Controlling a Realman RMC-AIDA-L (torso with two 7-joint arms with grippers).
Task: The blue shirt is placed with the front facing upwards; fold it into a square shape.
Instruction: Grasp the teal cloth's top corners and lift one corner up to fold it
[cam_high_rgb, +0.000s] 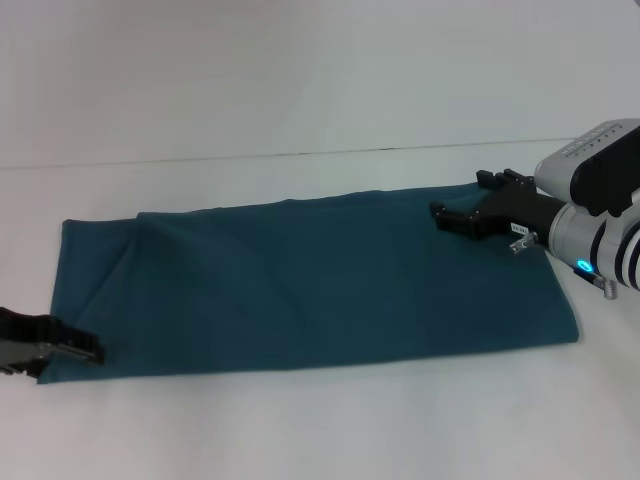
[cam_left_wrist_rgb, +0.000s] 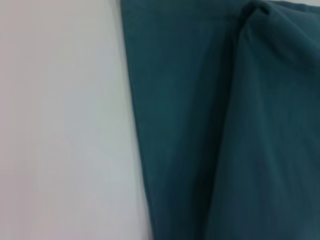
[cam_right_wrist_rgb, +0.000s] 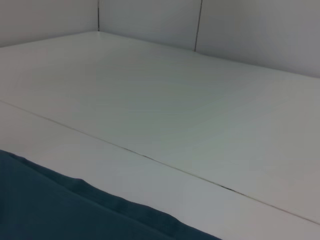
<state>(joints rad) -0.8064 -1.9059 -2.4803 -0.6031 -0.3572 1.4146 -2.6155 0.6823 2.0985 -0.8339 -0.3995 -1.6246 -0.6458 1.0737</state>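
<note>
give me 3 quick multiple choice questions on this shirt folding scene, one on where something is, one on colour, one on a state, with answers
1. Where is the left gripper?
A. at the shirt's near left corner
B. above the shirt's middle
C. off beyond the far edge

2. What colour is the blue shirt?
A. pale sky blue
B. dark teal-blue
C. navy with white stripes

3. How does the shirt lie on the table?
A. crumpled in a heap
B. spread out with both sleeves showing
C. folded into a long flat band

Answers: 1 A, its fingers sit at that corner in the head view. 2 B, plain teal cloth in every view. 3 C, a long rectangle, the right gripper over its far right end.
</note>
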